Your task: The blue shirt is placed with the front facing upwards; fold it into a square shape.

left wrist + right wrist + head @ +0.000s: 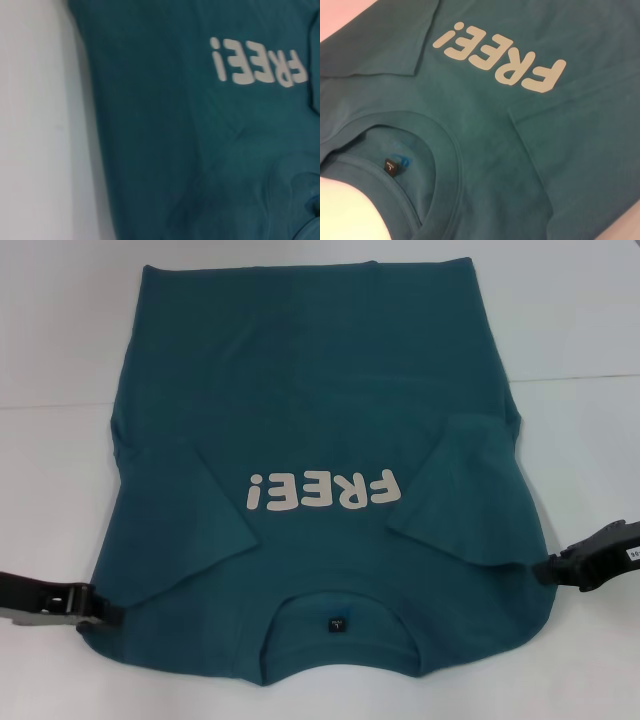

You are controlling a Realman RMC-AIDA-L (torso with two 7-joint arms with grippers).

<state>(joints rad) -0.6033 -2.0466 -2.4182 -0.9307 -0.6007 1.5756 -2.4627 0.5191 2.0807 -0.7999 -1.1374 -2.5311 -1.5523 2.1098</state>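
The blue shirt [320, 400] looks like soft knit cloth, matt and slightly wrinkled, with a ribbed band around the collar [451, 150]. Its "FREE!" lettering [325, 490] is a flat off-white print, smooth and duller than gloss. The neck label [390, 166] is a small dark woven tag. The table [60, 340] appears smooth, white and faintly sheened. The left gripper [95, 608] and right gripper [545, 568] look like matt black plastic.
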